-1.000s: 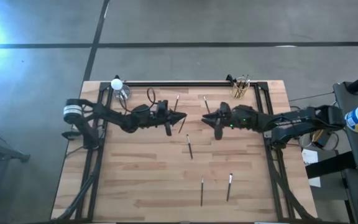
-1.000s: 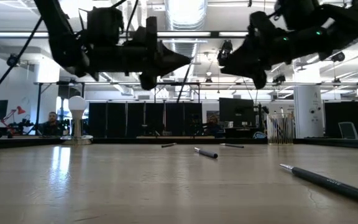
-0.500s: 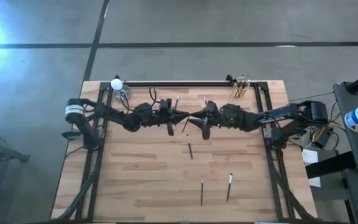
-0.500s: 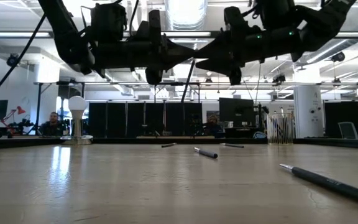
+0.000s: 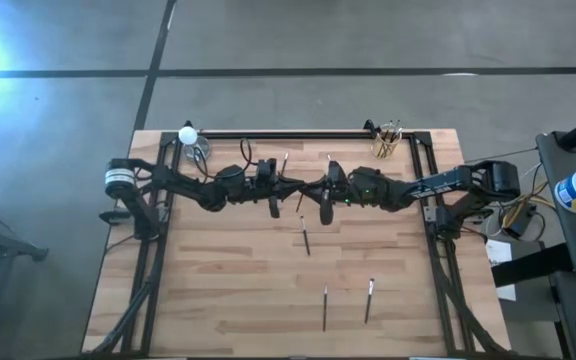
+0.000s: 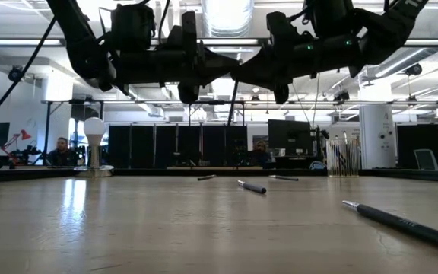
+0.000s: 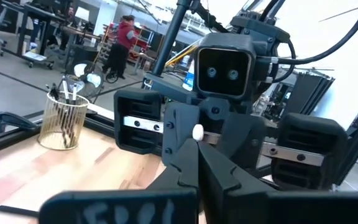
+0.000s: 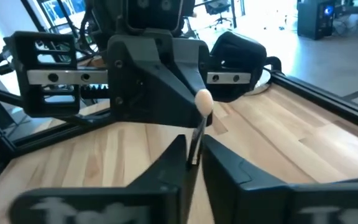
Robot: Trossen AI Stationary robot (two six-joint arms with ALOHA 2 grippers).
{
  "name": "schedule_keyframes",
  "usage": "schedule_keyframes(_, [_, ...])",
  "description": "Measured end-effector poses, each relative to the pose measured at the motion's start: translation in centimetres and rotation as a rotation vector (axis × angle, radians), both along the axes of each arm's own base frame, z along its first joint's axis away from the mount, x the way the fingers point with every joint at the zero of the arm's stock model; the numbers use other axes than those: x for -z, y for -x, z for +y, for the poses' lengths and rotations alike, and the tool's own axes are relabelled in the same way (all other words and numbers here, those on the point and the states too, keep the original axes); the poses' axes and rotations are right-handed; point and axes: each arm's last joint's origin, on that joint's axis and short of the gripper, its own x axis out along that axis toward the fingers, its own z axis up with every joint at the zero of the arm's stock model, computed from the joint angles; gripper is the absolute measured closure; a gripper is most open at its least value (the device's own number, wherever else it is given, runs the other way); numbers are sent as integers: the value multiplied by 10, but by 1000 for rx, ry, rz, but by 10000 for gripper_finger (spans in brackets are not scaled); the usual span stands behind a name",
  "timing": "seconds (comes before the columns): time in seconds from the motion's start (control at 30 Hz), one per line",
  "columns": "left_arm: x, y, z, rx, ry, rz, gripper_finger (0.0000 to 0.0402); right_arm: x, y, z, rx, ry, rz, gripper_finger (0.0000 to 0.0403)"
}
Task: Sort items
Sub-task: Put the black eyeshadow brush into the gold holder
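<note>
At the upper left of the high view, a clear cup (image 5: 195, 148) with a white ball on it stands at the table (image 5: 218, 300) corner, as before. Right of it, the left gripper (image 5: 294, 186) hangs over the upper middle of the table. Its jaws are pressed together on the held stick (image 5: 300, 202), which hangs down from the fingertips, clear of the wood. It has edged slightly rightward since a second ago.

The right gripper (image 5: 310, 187) has changed most. A second ago it hung well apart to the right with its jaws spread. Now it is tip to tip with the left one, and its wrist view shows its fingers (image 8: 166, 165) drawn in on the same stick, just below the stick's pale round end.

The loose sticks (image 5: 306, 237) lie where they were: one below the grippers, two near the lower middle, two above. At the upper right the stick-filled cup (image 5: 385, 142) is unmoved.
</note>
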Motion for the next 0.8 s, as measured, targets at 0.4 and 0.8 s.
schedule_keyframes(0.4, [-5,15,2,-15,-2,10,354,-7,13,-5,28,42,53,387])
schedule_keyframes(0.8, [23,44,-4,-40,-95,118,345,-59,79,-41,343,228,151,389])
